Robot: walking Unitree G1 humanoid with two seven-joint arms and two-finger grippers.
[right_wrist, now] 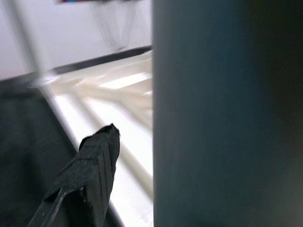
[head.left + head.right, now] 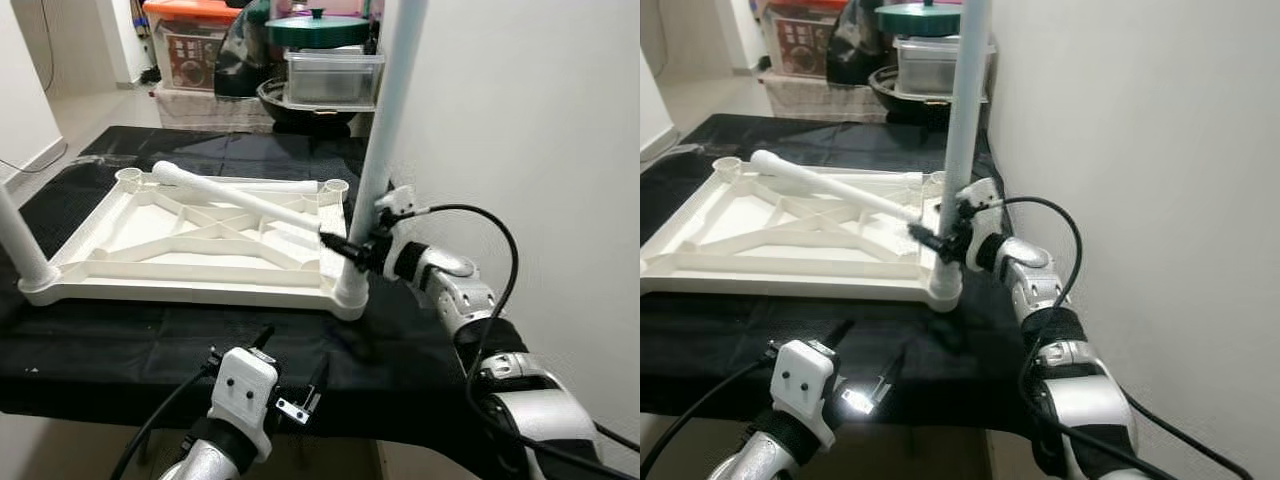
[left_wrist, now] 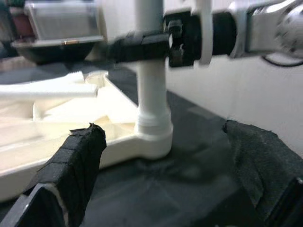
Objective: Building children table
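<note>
Tabletop [image 2: 190, 245], white plastic, lies upside down on a black cloth [image 2: 120, 330]. At its near left corner one white leg [image 2: 20, 245] stands up. A loose leg [image 2: 235, 198] lies across the tabletop. In front of the tabletop, the left gripper [image 2: 290, 385] hangs with fingers apart, holding nothing. At the near right corner a tall leg [image 2: 385, 140] stands, and the right gripper [image 2: 345, 247] is open close to it. Behind the tabletop sit boxes and a green lid [image 2: 318, 30]. A white wall [image 2: 540, 130] is right of it.

A white wall [image 2: 520, 120] runs along the black-covered bench's [image 2: 120, 350] right edge; beyond its far edge, stacked storage boxes [image 2: 190, 50], perhaps kitchenware.
</note>
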